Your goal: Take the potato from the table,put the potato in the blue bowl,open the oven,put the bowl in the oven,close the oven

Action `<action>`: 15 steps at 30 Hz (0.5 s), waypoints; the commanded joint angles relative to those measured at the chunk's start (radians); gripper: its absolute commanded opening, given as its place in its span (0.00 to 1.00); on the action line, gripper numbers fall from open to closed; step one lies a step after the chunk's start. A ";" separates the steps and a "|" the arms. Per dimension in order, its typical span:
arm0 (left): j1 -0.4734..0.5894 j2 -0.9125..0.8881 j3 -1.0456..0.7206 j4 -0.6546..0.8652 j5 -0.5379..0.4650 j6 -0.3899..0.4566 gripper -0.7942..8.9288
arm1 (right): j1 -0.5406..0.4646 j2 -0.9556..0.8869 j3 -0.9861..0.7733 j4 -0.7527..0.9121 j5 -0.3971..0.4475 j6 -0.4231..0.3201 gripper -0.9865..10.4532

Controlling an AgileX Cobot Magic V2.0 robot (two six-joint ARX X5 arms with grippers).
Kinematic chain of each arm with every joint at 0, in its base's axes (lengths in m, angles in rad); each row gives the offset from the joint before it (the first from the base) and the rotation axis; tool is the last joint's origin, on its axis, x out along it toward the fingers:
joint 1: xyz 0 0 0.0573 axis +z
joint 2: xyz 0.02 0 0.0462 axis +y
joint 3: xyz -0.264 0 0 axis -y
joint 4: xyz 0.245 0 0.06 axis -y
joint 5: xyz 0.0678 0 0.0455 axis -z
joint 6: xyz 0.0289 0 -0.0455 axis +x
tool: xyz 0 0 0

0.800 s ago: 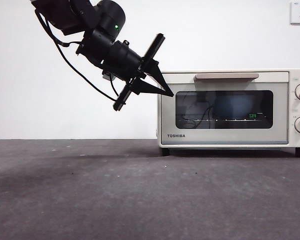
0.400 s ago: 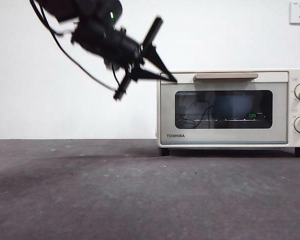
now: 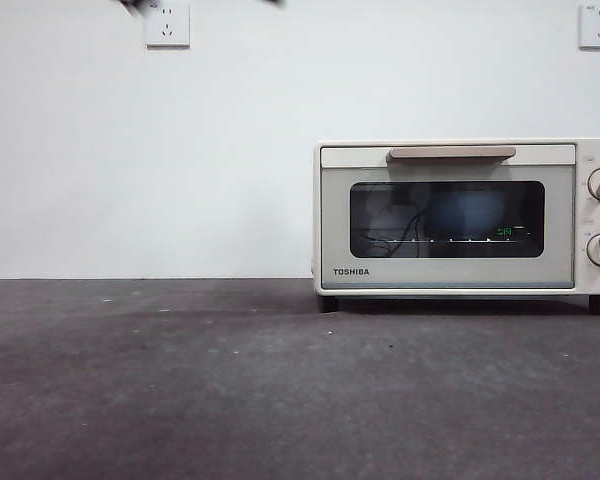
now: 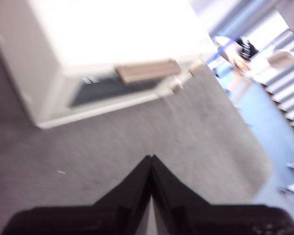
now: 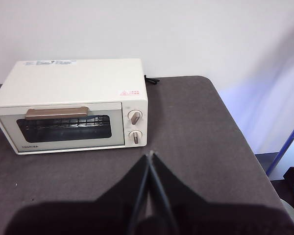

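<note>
White wall backs the grey worktop (image 3: pixel 230 390), where the oven (image 3: pixel 460 220) stands at the right with its door shut and the blue bowl (image 3: pixel 467 213) dimly visible behind the glass, while left gripper (image 4: pixel 151 159) and right gripper (image 5: pixel 150 154) hang above, fingers pressed together, empty.

1. A wide, matte dark grey bench (image 3: pixel 230 390) with pale specks fills the foreground.
2. A cream-white TOSHIBA oven (image 3: pixel 465 218) stands directly on it at the right, door shut, on short dark feet.
3. Nothing else visibly rests on the bench.
</note>
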 commanded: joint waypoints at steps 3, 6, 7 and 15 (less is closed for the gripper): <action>0.002 -0.180 0.000 -0.056 -0.089 0.117 0.08 | 0.002 0.000 -0.005 -0.020 -0.003 -0.003 0.09; 0.007 -0.277 0.000 -0.063 -0.115 0.148 0.08 | 0.001 0.000 -0.005 -0.020 -0.002 -0.003 0.09; 0.010 -0.303 0.000 -0.063 -0.118 0.157 0.08 | 0.001 0.000 -0.005 -0.020 -0.002 -0.003 0.09; 0.013 -0.448 0.000 -0.062 -0.117 0.162 0.08 | 0.001 0.011 -0.005 -0.020 -0.003 -0.003 0.09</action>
